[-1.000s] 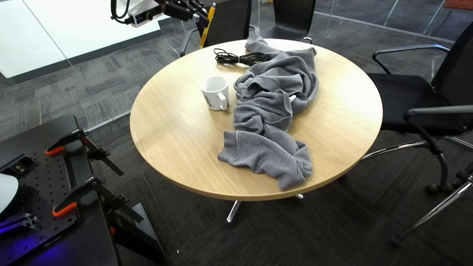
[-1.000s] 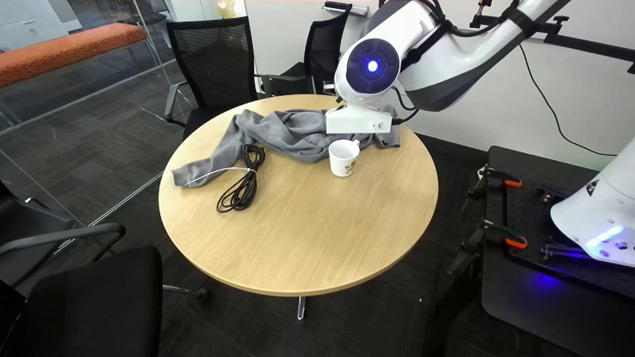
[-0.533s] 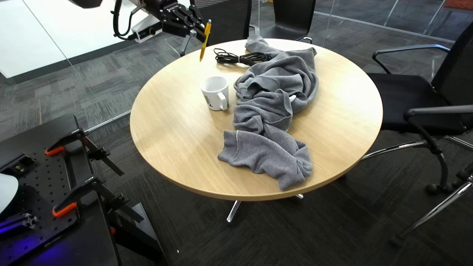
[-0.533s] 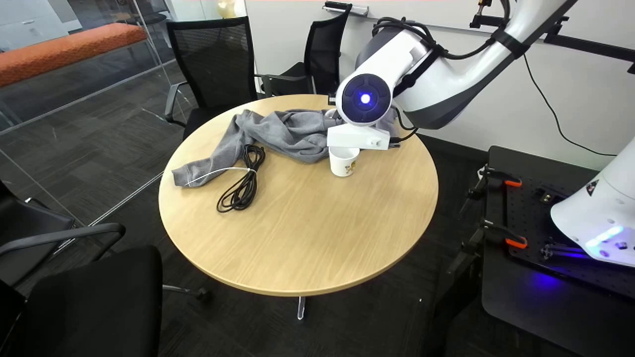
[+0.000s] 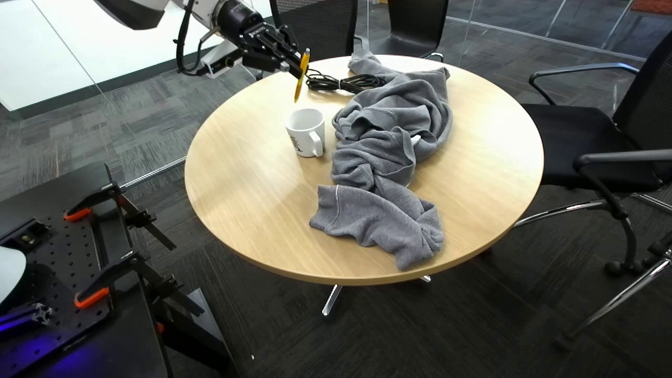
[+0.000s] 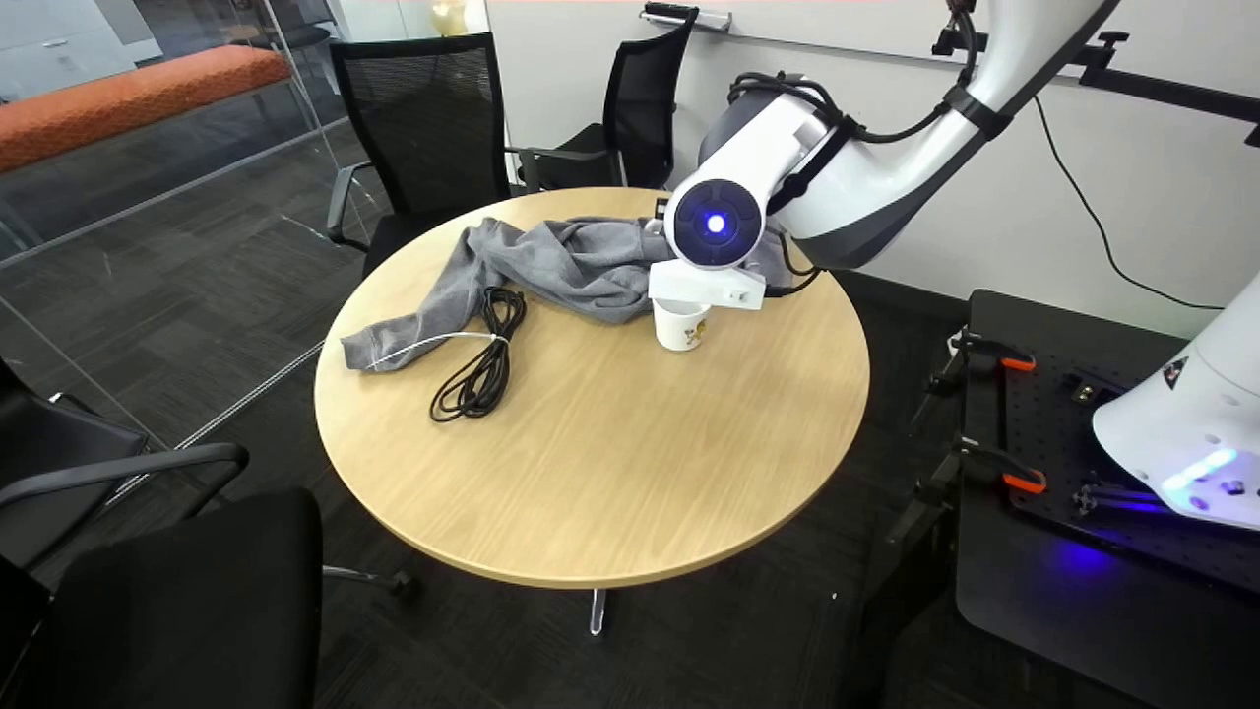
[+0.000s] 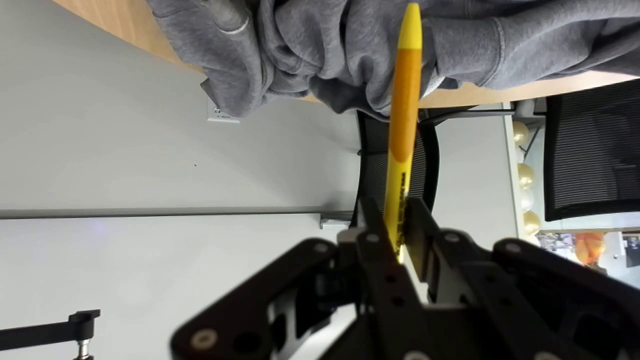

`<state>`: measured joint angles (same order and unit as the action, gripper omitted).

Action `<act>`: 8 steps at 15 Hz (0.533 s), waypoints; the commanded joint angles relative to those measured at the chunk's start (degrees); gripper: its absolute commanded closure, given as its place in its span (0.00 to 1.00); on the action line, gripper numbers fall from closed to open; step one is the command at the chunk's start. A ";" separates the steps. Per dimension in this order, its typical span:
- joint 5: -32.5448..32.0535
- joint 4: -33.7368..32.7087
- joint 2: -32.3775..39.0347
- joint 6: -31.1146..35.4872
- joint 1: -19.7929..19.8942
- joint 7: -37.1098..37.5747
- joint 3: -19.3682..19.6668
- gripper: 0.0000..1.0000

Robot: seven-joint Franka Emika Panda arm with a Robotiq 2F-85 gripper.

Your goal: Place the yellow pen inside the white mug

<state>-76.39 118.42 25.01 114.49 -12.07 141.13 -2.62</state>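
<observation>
Brought the yellow pen (image 7: 404, 115), clamped between the fingers (image 7: 419, 225), lower and nearer to the white mug (image 5: 302, 135), not yet inside, so probably to be centred before release.

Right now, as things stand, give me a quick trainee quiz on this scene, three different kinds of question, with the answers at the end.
1. Multiple choice: what color is the sweatshirt beside the white mug on the round table? A, blue; B, gray; C, red.
2. True or false: the gripper is closed on the yellow pen, which is outside the white mug.
3. Fill in the blank: the round table also bears a bundled black ____.
Key: 1, B; 2, true; 3, cable.
</observation>
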 commanded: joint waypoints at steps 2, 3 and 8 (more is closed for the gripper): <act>-1.84 -3.41 3.96 -0.27 0.96 1.69 -1.23 0.96; -1.91 -3.99 4.76 -0.26 0.90 1.65 -1.32 0.96; -1.79 -6.82 8.79 -0.55 0.50 1.28 -1.80 0.96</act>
<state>-77.29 114.15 31.20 114.49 -11.99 141.20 -3.55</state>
